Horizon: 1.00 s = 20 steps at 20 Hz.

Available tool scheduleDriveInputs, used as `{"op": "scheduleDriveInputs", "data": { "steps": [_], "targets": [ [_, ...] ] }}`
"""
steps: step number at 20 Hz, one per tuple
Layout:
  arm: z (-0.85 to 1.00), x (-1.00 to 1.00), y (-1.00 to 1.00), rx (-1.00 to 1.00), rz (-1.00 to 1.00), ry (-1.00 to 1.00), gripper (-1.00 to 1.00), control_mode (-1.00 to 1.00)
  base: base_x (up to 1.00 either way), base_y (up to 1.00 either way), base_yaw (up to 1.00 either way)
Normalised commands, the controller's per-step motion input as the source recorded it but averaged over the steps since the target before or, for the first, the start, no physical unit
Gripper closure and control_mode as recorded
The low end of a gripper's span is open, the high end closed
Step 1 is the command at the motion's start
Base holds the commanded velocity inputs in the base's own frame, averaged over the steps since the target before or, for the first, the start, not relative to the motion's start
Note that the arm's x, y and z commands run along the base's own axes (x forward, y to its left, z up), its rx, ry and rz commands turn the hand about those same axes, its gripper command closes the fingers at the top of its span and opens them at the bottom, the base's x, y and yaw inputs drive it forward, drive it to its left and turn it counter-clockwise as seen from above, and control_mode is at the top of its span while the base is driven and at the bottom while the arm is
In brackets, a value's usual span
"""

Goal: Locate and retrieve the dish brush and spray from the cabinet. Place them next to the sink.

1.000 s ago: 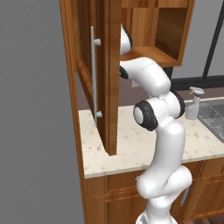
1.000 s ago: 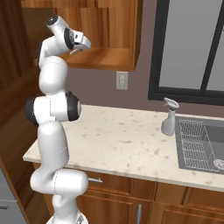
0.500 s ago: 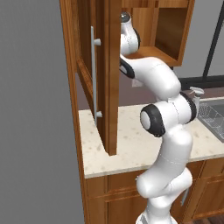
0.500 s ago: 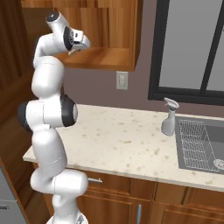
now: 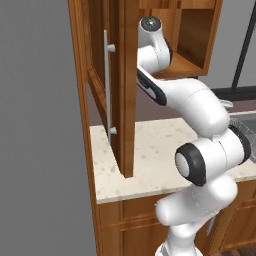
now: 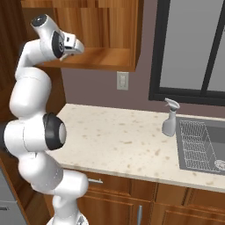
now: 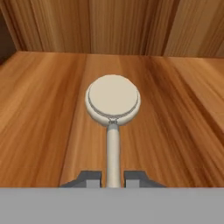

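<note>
A: How far is the task, in your opinion?

B: I think about half. The spray (image 6: 169, 117) stands upright on the surface (image 6: 114, 136), just beside the sink (image 6: 206, 147), so this part looks done. The dish brush (image 7: 113, 114) is not out yet; it is held over the bottom shelf (image 6: 103, 57) of the open cabinet (image 5: 122, 85).

A: And the gripper (image 7: 113, 178)?

B: It is inside the cabinet, low over the shelf. In the hand view the two fingers (image 7: 90, 178) stand close on both sides of the thin brush handle, so the gripper is closed on it. The brush seems to be held above the wood, already lifted.

A: Which way does the brush point?

B: Its long axis runs from the gripper toward the back wall of the cabinet. The round pale head is at the far end and the handle comes back to the fingers.

A: So what is left?

B: To take the brush out and put it beside the sink, near the spray.
</note>
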Motion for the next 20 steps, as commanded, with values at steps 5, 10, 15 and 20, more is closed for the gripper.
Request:
{"op": "scheduleDriveInputs", "data": {
  "steps": [5, 10, 15, 20],
  "targets": [
    [0.04, -0.69, -0.27, 0.02, -0.06, -0.01, 1.0, -1.0, 0.0, 0.0, 0.0],
    [0.16, -0.71, -0.27, 0.01, -0.09, 0.0, 1.0, -1.0, 0.0, 0.0, 0.0],
    [0.21, -0.79, -0.25, 0.01, -0.1, 0.0, 1.0, -1.0, 0.0, 0.0, 0.0],
    [0.23, -0.7, -0.14, 0.0, -0.11, 0.0, 1.0, -1.0, 0.0, 0.0, 0.0]
  ]
}}
